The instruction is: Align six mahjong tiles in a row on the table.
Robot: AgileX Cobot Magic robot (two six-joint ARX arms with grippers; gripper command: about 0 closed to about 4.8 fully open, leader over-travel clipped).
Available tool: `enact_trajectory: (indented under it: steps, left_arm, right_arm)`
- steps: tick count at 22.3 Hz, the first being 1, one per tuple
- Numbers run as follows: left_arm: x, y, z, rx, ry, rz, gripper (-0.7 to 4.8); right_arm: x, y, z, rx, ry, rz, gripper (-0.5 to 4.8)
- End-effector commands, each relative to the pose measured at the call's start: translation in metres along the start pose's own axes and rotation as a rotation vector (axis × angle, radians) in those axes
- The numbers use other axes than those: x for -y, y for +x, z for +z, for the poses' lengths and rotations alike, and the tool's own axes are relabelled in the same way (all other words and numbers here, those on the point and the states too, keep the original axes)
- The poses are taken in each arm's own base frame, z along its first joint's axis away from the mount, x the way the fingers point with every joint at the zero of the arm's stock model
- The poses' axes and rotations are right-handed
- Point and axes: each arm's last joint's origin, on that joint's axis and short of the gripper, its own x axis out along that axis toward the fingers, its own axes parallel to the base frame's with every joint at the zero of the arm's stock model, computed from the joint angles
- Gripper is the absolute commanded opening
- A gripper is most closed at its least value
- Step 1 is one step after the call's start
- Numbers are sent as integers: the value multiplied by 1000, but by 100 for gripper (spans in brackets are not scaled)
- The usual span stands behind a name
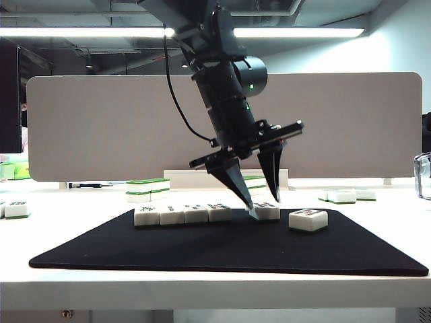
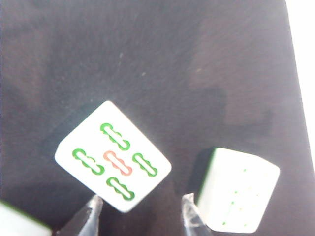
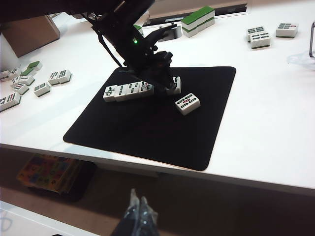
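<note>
Mat: black mat (image 1: 222, 252) lies on the white table (image 1: 202, 286), close to the near edge.
Lone tile: one mahjong tile (image 1: 308, 219) lies on the right part of the mat, apart from the others, face up.
Row of tiles: four tiles (image 1: 182, 214) sit side by side, touching, on the left part of the mat, a little farther back.
Fifth tile: fifth tile (image 1: 267, 211) lies just right of the row with a small gap, turned a bit out of line. Its face has four green marks and one red mark (image 2: 118, 162).
Left gripper: left gripper (image 1: 262, 194) points down over the fifth tile. Its two black fingers are apart, one on each side of the tile, tips low by the mat. I cannot tell if they touch the tile.
Right gripper: right gripper (image 3: 138, 212) hangs off the near edge of the table, far from the mat. Its two tips are pressed together with nothing between them.
Spare tiles: more tiles (image 1: 147, 189) lie on the table behind the mat, some stacked with green tops.
Back wall: grey panel (image 1: 101, 128) stands along the far edge.
</note>
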Motion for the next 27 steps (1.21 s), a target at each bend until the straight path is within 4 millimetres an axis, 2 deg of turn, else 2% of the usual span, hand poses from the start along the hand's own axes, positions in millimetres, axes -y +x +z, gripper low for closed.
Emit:
enact_trajectory:
  steps: [1,4,8,10,14,19,27]
  left_arm:
    - [7,-24,6,109,47,21,210]
    - [12,-28,9,151,126,8,209]
    - [20,-8,9,147,294,20,207]
    - [21,2,10,152,314,25,205]
    - [26,9,9,151,350,22,205]
    - [31,11,6,131,386,29,205]
    - [29,15,3,92,379,34,204]
  right_arm:
    - [-1,-3,0,29,-18,2,-1]
    - [-1,-2,0,28,-18,2,-1]
    - [-1,-2,0,28,-18,2,-1]
    - [-1,-2,0,28,-18,2,-1]
    - [-1,-2,0,28,-18,2,-1]
    - [-1,-2,0,29,-18,1,-1]
    - [-1,-2,0,28,-18,2,-1]
